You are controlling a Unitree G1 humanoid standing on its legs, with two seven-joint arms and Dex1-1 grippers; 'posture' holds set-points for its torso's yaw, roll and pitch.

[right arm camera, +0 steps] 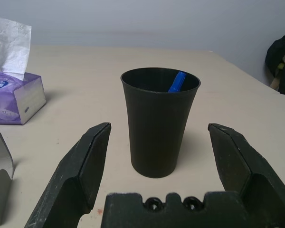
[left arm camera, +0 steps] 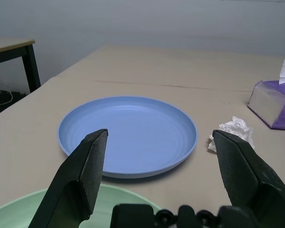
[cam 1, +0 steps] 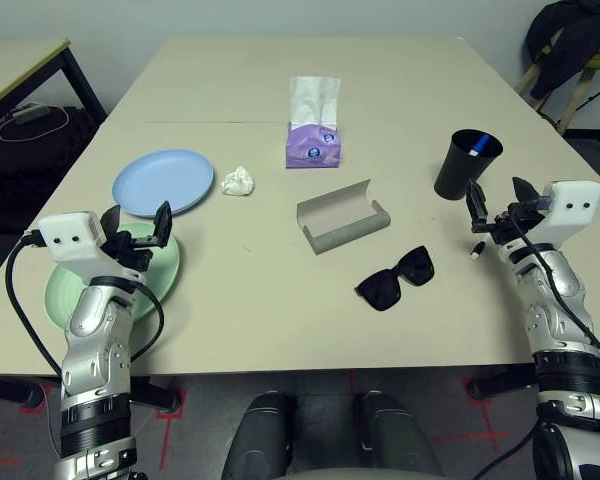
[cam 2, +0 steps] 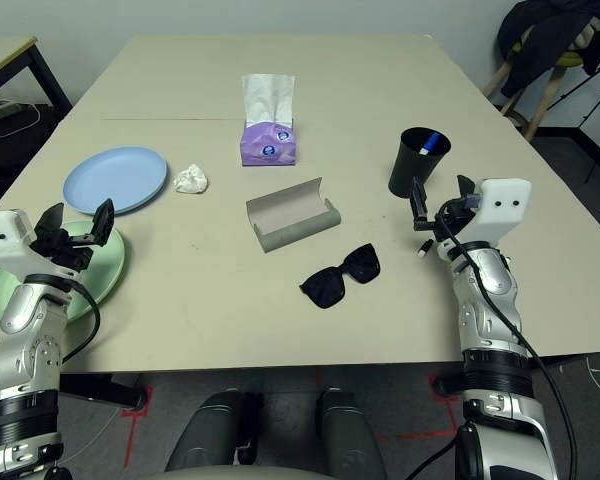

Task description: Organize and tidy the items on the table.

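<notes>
Black cup [right arm camera: 160, 121] stands upright straight ahead of the right gripper [right arm camera: 160, 156], centred between its two spread fingers and a little beyond their tips, so that arm is plainly the nearer one to it; a blue-capped marker [right arm camera: 177, 81] leans inside, and another white marker [cam 1: 476, 250] lies on the tabletop [cam 1: 280, 290] just below that gripper's fingers. On the other side, the left gripper [left arm camera: 168, 161] is likewise spread and empty, hovering over the far edge of the green plate [cam 1: 165, 275], with the blue plate [left arm camera: 128, 135] lying flat directly ahead of it and just beyond; the two plates sit edge to edge or nearly so, and I cannot tell whether they touch. My judgement is that the left arm is best placed for stacking the plates, the right for the loose marker and cup. Crumpled tissue [cam 1: 238, 181] sits just beside the blue plate, toward the middle. The grey case [cam 1: 342, 217] lies open in the centre, its long axis running slantwise, and the sunglasses [cam 1: 396, 279] lie just near it on the robot's side, closer to the right arm. The purple tissue box [cam 1: 313, 143] bears a small round label, too small to read.
</notes>
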